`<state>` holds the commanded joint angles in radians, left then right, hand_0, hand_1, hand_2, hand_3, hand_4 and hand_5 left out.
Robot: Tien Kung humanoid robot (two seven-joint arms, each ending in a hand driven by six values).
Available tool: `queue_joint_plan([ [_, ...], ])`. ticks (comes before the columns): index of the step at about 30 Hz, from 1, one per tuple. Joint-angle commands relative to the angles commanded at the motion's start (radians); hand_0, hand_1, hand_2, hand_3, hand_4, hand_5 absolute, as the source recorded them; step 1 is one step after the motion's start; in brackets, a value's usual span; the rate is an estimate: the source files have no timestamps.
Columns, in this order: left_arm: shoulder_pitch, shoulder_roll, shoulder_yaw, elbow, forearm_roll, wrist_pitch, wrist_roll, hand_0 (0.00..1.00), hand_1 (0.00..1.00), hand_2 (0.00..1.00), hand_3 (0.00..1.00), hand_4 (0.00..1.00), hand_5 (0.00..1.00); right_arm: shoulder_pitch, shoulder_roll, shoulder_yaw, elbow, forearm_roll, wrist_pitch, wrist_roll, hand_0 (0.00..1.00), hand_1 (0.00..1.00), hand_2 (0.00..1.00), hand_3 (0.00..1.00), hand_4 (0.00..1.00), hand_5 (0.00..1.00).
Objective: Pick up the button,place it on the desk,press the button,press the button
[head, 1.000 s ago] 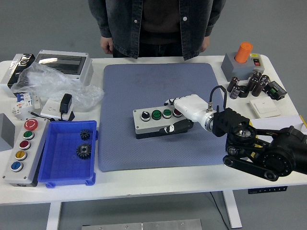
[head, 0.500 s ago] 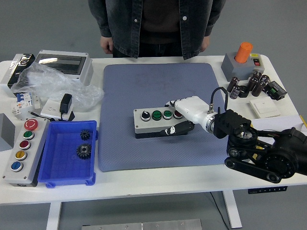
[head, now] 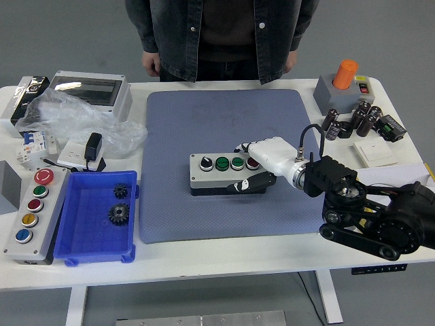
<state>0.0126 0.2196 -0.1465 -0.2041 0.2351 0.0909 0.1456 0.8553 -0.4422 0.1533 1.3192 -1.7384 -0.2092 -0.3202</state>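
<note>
So the pick-and-place part is looking done: the button box is sitting flat on the blue mat mid-table, and the right hand is wrapping its right end, white fingers lying over the top by the red button and the thumb curling against the near side. I'm guessing the presses are next. Further back, a person is standing at the white table's far edge, hands hanging loose. Grey floor behind.

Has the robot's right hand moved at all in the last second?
Yes, slightly. The right hand has shifted a little toward the table's right edge, judged against the blue mat, still clasping the button box.
</note>
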Motion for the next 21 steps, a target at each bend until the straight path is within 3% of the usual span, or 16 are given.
queue_joint_plan([
  [11, 0.000, -0.003, 0.002, 0.001, -0.007, -0.003, 0.000, 0.665, 0.692, 0.623, 0.634, 0.569, 0.385, -0.018, -0.021, 0.098, 0.038, 0.013, 0.010, 0.046, 0.571, 0.699, 0.798, 0.890, 0.998, 0.793],
  [12, -0.001, -0.003, 0.002, 0.001, -0.007, -0.003, -0.001, 0.665, 0.692, 0.623, 0.633, 0.569, 0.385, -0.027, -0.029, 0.115, 0.052, 0.015, 0.007, 0.048, 0.793, 0.860, 0.962, 0.998, 0.998, 0.829],
  [17, -0.003, 0.000, 0.003, 0.002, -0.008, -0.004, -0.002, 0.665, 0.692, 0.623, 0.633, 0.569, 0.385, -0.119, -0.100, 0.230, 0.159, -0.033, -0.020, 0.027, 0.793, 0.860, 0.962, 0.998, 0.998, 0.829],
  [18, -0.003, 0.001, 0.004, 0.002, -0.009, -0.004, -0.002, 0.665, 0.693, 0.623, 0.633, 0.569, 0.384, -0.137, -0.113, 0.250, 0.178, -0.052, -0.025, 0.017, 0.878, 0.945, 0.998, 0.998, 0.998, 0.891],
  [21, -0.002, 0.002, 0.004, 0.002, -0.009, -0.005, -0.002, 0.665, 0.693, 0.623, 0.633, 0.569, 0.384, -0.200, -0.160, 0.322, 0.249, -0.126, -0.044, -0.027, 0.878, 0.945, 0.998, 0.998, 0.998, 0.891],
])
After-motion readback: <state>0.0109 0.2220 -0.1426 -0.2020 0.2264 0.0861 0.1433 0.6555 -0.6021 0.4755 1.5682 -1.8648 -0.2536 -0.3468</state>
